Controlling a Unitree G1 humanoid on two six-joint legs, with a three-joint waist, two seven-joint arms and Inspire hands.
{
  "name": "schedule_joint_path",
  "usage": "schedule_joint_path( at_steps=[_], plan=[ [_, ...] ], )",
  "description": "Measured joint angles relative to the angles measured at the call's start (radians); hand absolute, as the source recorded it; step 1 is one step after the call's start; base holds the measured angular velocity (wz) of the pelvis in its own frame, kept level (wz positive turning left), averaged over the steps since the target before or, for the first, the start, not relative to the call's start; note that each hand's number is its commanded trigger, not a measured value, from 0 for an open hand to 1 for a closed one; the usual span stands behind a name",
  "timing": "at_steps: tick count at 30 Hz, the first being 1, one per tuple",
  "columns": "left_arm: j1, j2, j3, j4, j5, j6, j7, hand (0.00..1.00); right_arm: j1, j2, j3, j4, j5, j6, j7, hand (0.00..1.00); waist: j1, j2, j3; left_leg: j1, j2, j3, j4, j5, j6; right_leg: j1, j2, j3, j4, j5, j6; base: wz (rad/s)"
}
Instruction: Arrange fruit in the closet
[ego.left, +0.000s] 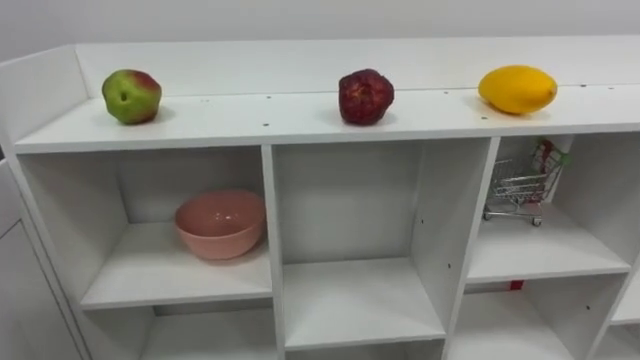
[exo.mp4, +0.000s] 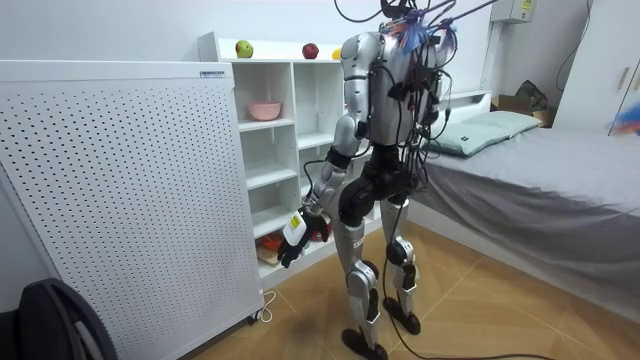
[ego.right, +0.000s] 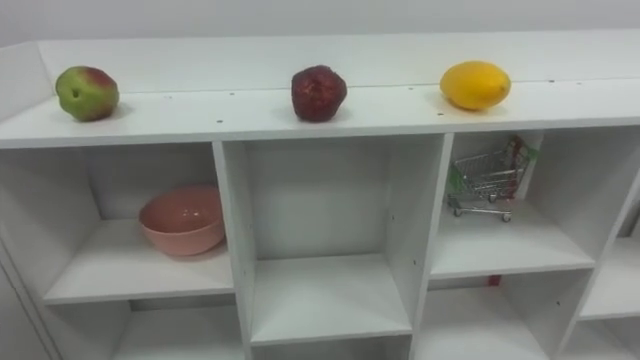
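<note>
In the left eye view, a white closet (ego.left: 300, 118) of open compartments has three fruits well apart along its top board. A green and red apple (ego.left: 131, 96) sits at ten o'clock, a dark red fruit (ego.left: 365, 97) at twelve and a yellow fruit (ego.left: 517, 89) at two. In the upper left compartment, at eight o'clock from the red fruit, a pink bowl (ego.left: 220, 223) stands upright on its shelf. At four o'clock from the red fruit, in the upper right compartment, stands a small toy shopping cart (ego.left: 518, 188). The middle compartment holds nothing. In the room view, the robot stands upright before the closet, between a white perforated panel (exo.mp4: 120, 190) at nine o'clock and a grey bed (exo.mp4: 540, 170) at three. Its left hand (exo.mp4: 293, 238) hangs low beside its thigh, clear of the shelves; it is spread open.
</note>
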Motion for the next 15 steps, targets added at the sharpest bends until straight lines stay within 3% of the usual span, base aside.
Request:
schedule_joint_path(
  at_steps=[5,10,15],
  plan=[
    [0.002,0.001,-0.015,-0.015,0.040,0.005,-0.001,0.00,-0.066,-0.059,0.023,-0.263,-0.243,-0.010,-0.105,0.00,0.014,-0.004,0.0020,-0.032,0.001,0.000,0.007,0.000,0.000,-0.031,0.000,-0.005,0.001,0.003,-0.002,-0.02],
    [-0.005,0.006,-0.017,-0.013,0.045,0.011,-0.002,0.00,-0.155,-0.120,0.030,-0.279,-0.335,-0.012,-0.141,0.00,0.033,-0.023,0.0068,-0.034,0.002,-0.002,0.006,0.000,0.000,-0.032,0.000,-0.007,0.000,0.004,-0.002,-0.01],
    [-0.023,0.005,-0.047,-0.019,0.049,0.031,-0.022,0.00,-0.243,-0.140,0.091,-0.324,-0.434,0.003,-0.148,0.00,0.043,-0.035,0.0027,-0.047,0.003,-0.007,0.010,0.000,0.000,-0.044,0.000,-0.009,0.004,0.006,-0.003,0.00]
  ],
)
